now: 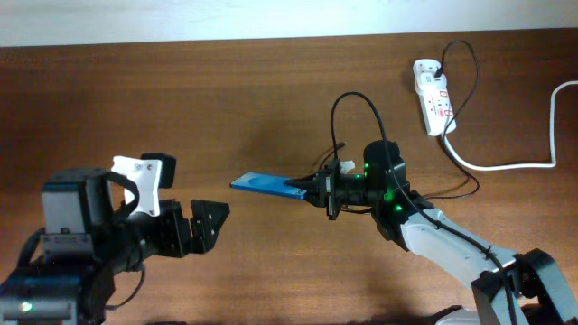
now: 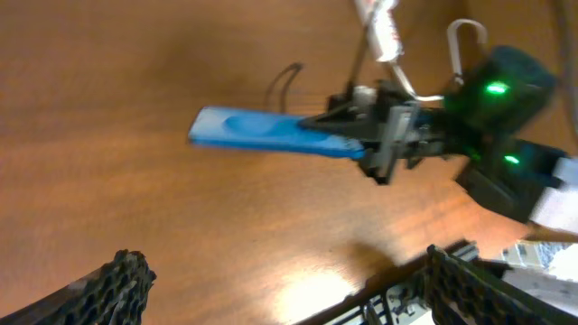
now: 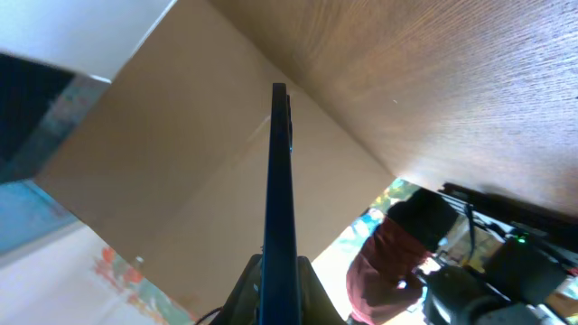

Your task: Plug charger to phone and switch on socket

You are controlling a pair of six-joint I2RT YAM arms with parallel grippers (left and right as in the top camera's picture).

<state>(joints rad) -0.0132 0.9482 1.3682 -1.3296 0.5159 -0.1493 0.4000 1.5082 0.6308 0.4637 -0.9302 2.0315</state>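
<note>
Overhead: brown wood-grain table (image 1: 271,99), pale strip beyond far edge. Right gripper (image 1: 307,188) clamped on phone (image 1: 266,185), blue slab held tilted above table centre. Left gripper (image 1: 213,222) spread wide, empty, near phone. Socket (image 1: 434,97) far right. Charger (image 1: 333,117) loops beside right arm, tip just behind right gripper. Step, likely: handover. Next move is left gripper taking hold of phone.

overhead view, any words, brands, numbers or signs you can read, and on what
No text can be read here.
power strip: red markings, too small to read.
phone: blue screen seen at a slant, no lettering legible.
</note>
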